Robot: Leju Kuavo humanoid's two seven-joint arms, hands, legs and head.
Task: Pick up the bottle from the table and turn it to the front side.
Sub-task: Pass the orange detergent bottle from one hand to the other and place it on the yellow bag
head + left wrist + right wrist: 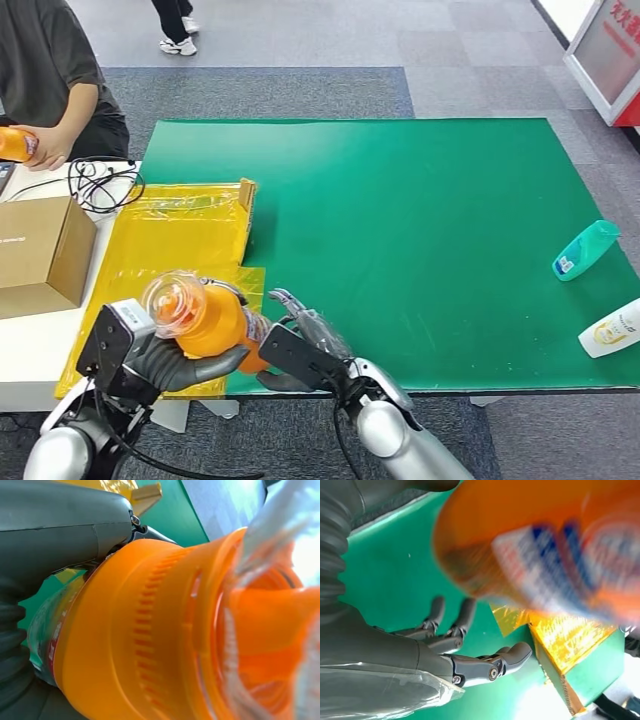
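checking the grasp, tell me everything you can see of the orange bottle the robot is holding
The orange bottle looks like glossy plastic, with a ribbed orange collar and a clear cap pointing toward the camera. It lies roughly on its side, lifted above the near edge of the green table, beside the yellow sheet. The left robot hand grips it from below. A blurred blue and white label shows on its body. The right robot hand is open beside its base end; contact is unclear.
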